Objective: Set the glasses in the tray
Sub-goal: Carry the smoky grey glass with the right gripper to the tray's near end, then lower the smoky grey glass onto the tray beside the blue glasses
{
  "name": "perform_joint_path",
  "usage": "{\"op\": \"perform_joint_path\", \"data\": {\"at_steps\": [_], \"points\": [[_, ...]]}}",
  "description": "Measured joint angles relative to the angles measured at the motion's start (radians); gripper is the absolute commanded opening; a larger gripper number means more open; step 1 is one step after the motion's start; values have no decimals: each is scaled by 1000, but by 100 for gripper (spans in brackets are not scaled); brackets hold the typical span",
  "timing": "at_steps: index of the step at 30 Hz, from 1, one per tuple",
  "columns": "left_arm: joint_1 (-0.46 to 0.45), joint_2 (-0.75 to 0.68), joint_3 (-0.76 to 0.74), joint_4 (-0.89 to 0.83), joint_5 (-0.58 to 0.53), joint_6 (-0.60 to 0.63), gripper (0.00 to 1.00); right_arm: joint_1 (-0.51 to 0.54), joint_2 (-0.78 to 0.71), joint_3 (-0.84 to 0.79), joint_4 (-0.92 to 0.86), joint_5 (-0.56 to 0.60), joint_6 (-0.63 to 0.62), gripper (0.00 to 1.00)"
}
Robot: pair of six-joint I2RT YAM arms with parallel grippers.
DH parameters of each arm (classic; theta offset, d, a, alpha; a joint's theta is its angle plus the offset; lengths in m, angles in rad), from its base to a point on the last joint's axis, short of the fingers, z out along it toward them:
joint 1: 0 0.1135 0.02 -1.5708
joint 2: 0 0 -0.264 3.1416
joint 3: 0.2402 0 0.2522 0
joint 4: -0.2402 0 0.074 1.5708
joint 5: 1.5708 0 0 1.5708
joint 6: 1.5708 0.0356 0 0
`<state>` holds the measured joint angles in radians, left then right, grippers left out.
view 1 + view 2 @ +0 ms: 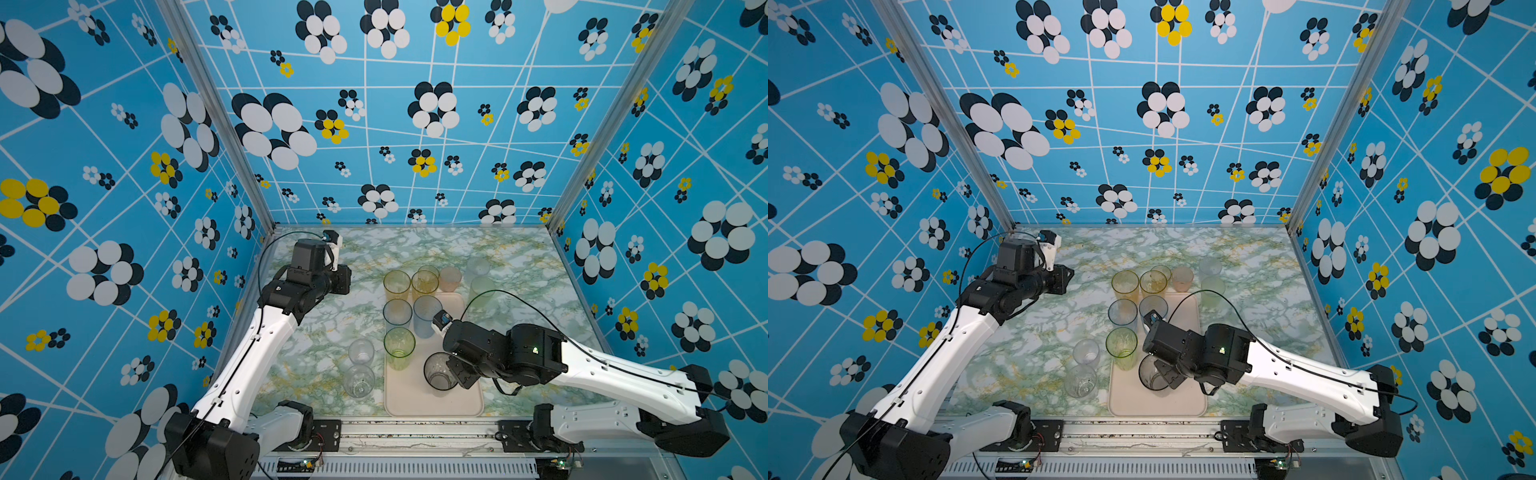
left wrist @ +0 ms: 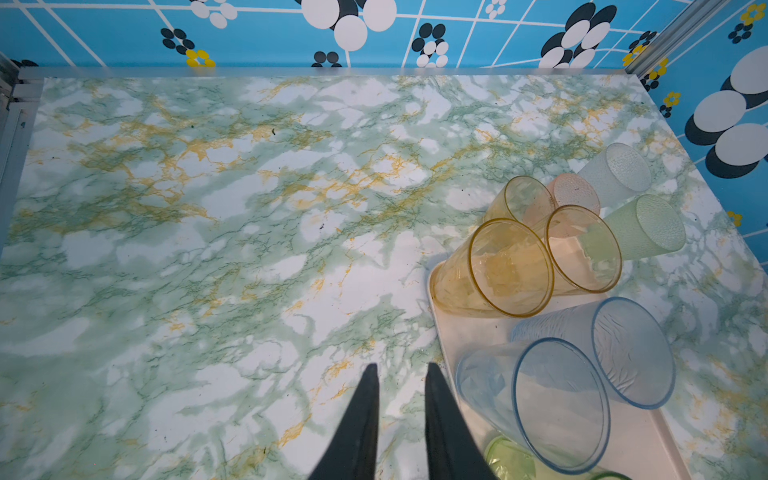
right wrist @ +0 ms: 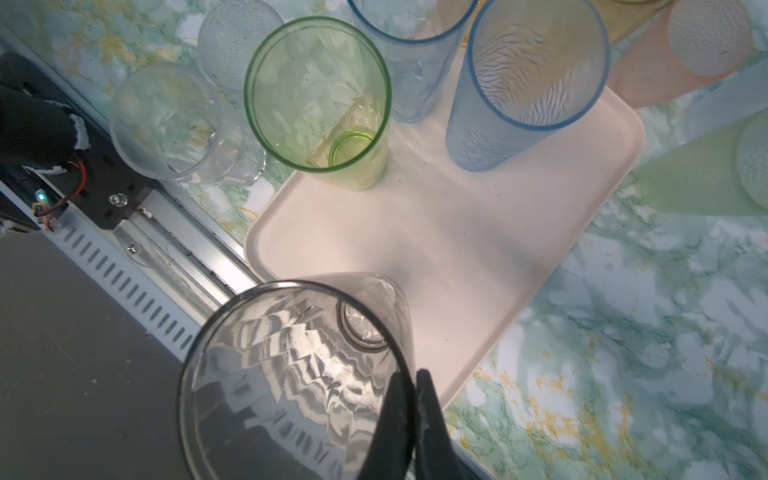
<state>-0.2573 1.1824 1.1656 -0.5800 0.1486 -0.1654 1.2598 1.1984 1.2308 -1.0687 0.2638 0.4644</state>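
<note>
Pinching the rim of the smoky grey glass with the right fingers, clamped tight on its wall, upright over the near end of the pink tray; resting or lifted, cannot tell. Farther along the tray, standing: green glass, two blue glasses, amber glasses at the far end. Just beside the tray's left edge, on the bench: two clear glasses. Hovering above bare bench with the left fingers narrowly parted, holding nothing.

Left arm: forearm slants away from the near-left base, with the wrist bent toward the middle.
Left jaws: slightly parted with a narrow gap and nothing between them, hanging over the desk.
Right arm: stretched low from the right toward the middle.
Right jaws: pinched on the rim of the smoky grey glass, one inside and one outside.
</note>
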Motion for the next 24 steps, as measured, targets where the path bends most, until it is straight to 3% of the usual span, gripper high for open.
{"op": "perform_joint_path", "data": {"at_steps": [11, 24], "points": [[-18, 12, 0, 0, -4, 0, 22, 2, 25, -29, 83, 34, 47, 0], [-20, 31, 0, 0, -4, 0, 22, -217, -12, -134, 145, 26, 58, 0]]}}
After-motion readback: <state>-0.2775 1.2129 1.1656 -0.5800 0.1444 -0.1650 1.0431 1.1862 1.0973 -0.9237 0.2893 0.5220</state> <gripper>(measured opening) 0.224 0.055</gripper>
